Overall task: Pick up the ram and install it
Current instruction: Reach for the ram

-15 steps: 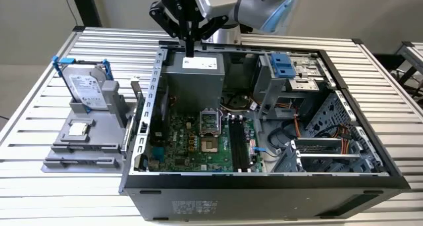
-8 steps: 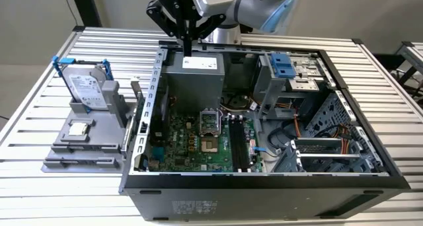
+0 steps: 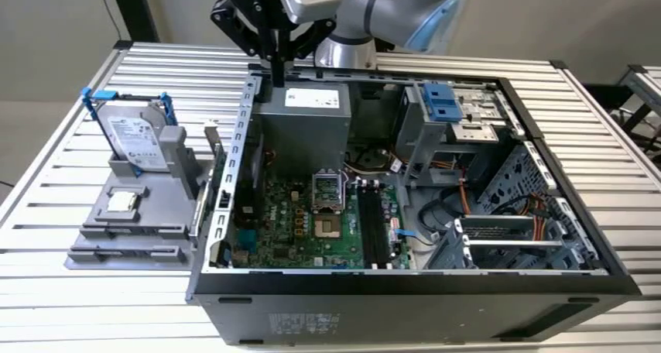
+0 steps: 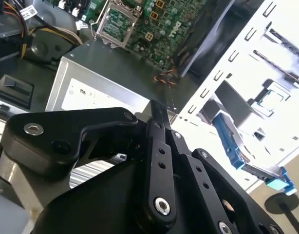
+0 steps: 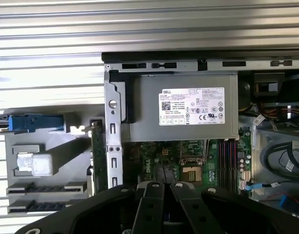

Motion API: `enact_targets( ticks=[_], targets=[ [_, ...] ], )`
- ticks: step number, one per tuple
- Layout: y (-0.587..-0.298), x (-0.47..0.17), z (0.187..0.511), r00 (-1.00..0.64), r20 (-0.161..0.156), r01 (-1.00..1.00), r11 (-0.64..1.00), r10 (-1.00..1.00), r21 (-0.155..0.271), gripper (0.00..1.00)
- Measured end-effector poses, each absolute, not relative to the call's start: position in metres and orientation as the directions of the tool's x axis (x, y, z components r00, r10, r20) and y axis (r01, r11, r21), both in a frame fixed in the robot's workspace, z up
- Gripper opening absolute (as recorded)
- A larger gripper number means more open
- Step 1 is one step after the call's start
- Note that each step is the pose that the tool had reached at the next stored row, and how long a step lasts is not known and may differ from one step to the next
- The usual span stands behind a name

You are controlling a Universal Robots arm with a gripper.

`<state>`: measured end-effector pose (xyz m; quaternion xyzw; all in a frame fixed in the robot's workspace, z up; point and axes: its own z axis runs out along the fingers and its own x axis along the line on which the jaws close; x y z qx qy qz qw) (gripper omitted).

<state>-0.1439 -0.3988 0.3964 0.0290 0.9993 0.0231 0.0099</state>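
The ram [image 3: 214,166] stands on edge in a grey holder [image 3: 129,229] on the exterior view's left, just outside the open computer case [image 3: 413,291]. In the first wrist view the ram [image 5: 97,155] shows edge-on as a thin green strip beside the case wall. My gripper [image 3: 277,68] hangs above the case's far edge, over the grey power supply [image 3: 305,121], with its black fingers [image 4: 157,117] pressed together and nothing between them. It is well apart from the ram. The dark memory slots [image 3: 377,231] lie on the green motherboard [image 3: 299,229] inside the case.
A silver hard drive with a blue bracket [image 3: 132,132] and a small square processor [image 3: 122,202] also sit in the holder. Drive cages, cables and a blue latch [image 3: 442,101] crowd the case's side on the exterior view's right. The slatted metal table [image 3: 62,183] surrounds everything.
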Motion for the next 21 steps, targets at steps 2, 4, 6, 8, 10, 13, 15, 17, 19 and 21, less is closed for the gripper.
enact_targets(
  ticks=[2, 4, 6, 8, 10, 13, 15, 17, 19, 21],
  targets=[
    [-0.399, -0.149, 0.396, -0.998, -0.018, 0.055, 0.997, 0.056, 0.047, 0.00],
    [-0.399, -0.153, 0.396, -0.998, -0.018, 0.053, 0.998, 0.053, 0.046, 0.00],
    [-0.399, -0.159, 0.396, -0.999, -0.018, 0.050, 0.998, 0.051, 0.046, 0.00],
    [-0.399, -0.164, 0.396, -0.999, -0.018, 0.049, 0.998, 0.049, 0.046, 0.00],
    [-0.398, -0.170, 0.396, -0.999, -0.018, 0.047, 0.998, 0.048, 0.046, 0.00],
    [-0.398, -0.179, 0.396, -0.999, -0.018, 0.045, 0.998, 0.046, 0.045, 0.00],
    [-0.398, -0.185, 0.396, -0.999, -0.018, 0.043, 0.998, 0.044, 0.045, 0.00],
    [-0.398, -0.191, 0.396, -0.999, -0.018, 0.041, 0.998, 0.042, 0.045, 0.00],
    [-0.398, -0.197, 0.396, -0.999, -0.018, 0.039, 0.998, 0.040, 0.045, 0.00],
    [-0.398, -0.203, 0.396, -0.999, -0.018, 0.037, 0.998, 0.038, 0.045, 0.00]
  ],
)
